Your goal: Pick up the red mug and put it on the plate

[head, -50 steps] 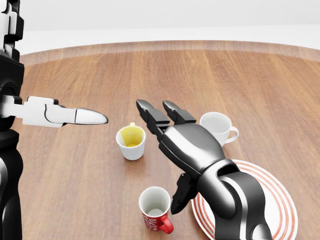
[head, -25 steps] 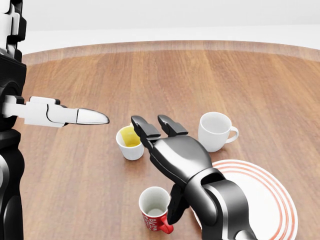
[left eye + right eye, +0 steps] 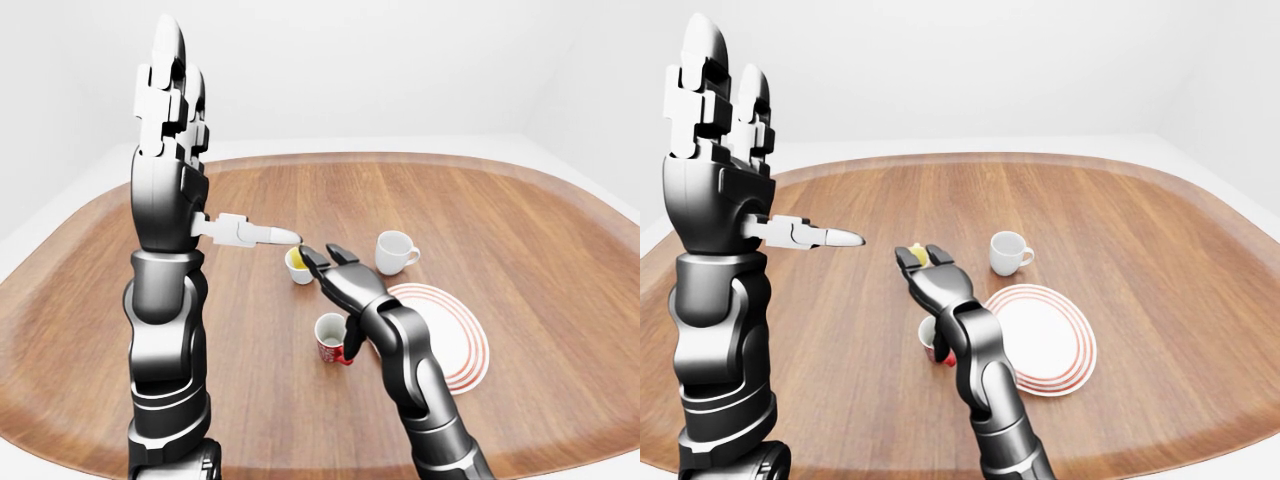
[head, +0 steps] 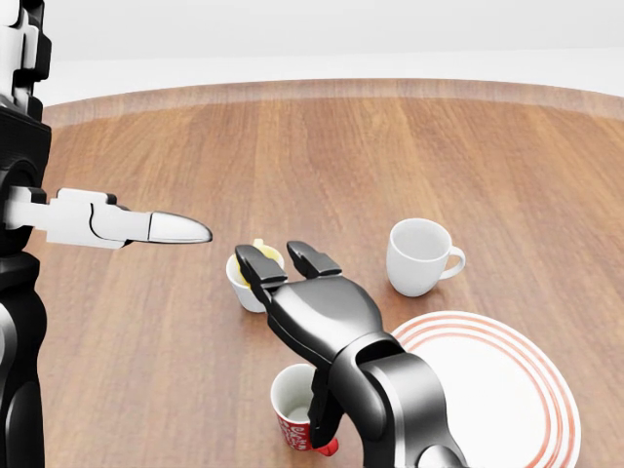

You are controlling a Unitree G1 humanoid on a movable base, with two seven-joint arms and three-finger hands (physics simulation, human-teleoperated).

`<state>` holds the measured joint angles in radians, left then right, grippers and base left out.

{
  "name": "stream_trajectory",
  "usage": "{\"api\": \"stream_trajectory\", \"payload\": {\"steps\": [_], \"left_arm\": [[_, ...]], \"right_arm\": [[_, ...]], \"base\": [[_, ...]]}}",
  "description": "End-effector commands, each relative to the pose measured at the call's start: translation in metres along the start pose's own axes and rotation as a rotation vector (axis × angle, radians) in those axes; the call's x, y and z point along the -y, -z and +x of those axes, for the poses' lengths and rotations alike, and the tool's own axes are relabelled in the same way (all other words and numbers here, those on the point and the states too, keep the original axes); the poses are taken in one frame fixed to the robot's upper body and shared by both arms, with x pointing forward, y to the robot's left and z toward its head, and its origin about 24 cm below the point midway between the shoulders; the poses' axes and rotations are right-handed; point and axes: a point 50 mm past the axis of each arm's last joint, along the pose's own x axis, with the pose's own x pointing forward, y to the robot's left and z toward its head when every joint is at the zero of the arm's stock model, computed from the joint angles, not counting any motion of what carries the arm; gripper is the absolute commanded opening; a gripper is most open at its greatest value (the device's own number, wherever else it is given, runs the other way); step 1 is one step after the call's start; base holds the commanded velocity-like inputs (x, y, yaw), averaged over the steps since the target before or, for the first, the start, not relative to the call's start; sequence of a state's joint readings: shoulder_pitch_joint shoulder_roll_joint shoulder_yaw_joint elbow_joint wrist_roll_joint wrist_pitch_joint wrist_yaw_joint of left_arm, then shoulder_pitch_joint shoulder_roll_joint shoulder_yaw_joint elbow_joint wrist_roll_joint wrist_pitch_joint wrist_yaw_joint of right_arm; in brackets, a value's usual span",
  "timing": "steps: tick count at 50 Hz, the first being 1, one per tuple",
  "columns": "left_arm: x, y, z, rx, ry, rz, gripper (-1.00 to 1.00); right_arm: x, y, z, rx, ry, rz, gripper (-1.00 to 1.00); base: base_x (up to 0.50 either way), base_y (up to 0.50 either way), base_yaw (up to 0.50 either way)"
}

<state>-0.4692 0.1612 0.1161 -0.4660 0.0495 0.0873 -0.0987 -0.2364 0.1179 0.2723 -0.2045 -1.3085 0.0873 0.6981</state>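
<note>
The red mug [image 4: 300, 409] stands on the wooden table [image 4: 439, 156] at the bottom of the head view, just left of the plate [image 4: 507, 390]. Part of it is hidden: the right hand [image 4: 307, 312] hangs over it, and one dark finger [image 4: 322, 414] comes down across its right side, by the handle. I cannot tell if that finger touches the mug. The other two fingers point away, spread out flat, so the hand is not closed on anything. The mug has white letters on its red side, but they are too small and too covered to read.

The plate is white with red rings. Its bottom edge is cut off in the head view.

A small white cup with yellow inside [image 3: 297, 265] stands behind the right hand's fingertips, partly hidden by them. A white mug [image 4: 419, 255] stands above the plate, near it but not touching.

The left hand [image 3: 170, 150] is held up high, fingers straight up and its white thumb [image 4: 127, 226] sticking out sideways, holding nothing.
</note>
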Motion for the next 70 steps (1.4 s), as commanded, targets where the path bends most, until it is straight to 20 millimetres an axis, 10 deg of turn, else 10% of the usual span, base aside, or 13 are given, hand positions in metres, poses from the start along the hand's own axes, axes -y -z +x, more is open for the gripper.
{"api": "stream_trajectory", "payload": {"steps": [1, 27, 70], "left_arm": [[0.000, 0.000, 0.000, 0.001, 0.001, 0.001, 1.00], [-0.002, 0.005, -0.003, -0.026, -0.006, -0.007, 1.00], [-0.002, 0.013, -0.008, -0.064, -0.011, -0.018, 1.00]], "right_arm": [[-0.017, -0.002, 0.006, -0.005, -0.072, 0.000, 1.00], [-0.060, 0.010, 0.019, -0.043, -0.266, 0.037, 1.00], [-0.069, 0.018, 0.043, -0.073, -0.309, 0.031, 1.00]], "base": [[0.00, 0.00, 0.00], [0.00, 0.00, 0.00], [0.00, 0.00, 0.00]]}}
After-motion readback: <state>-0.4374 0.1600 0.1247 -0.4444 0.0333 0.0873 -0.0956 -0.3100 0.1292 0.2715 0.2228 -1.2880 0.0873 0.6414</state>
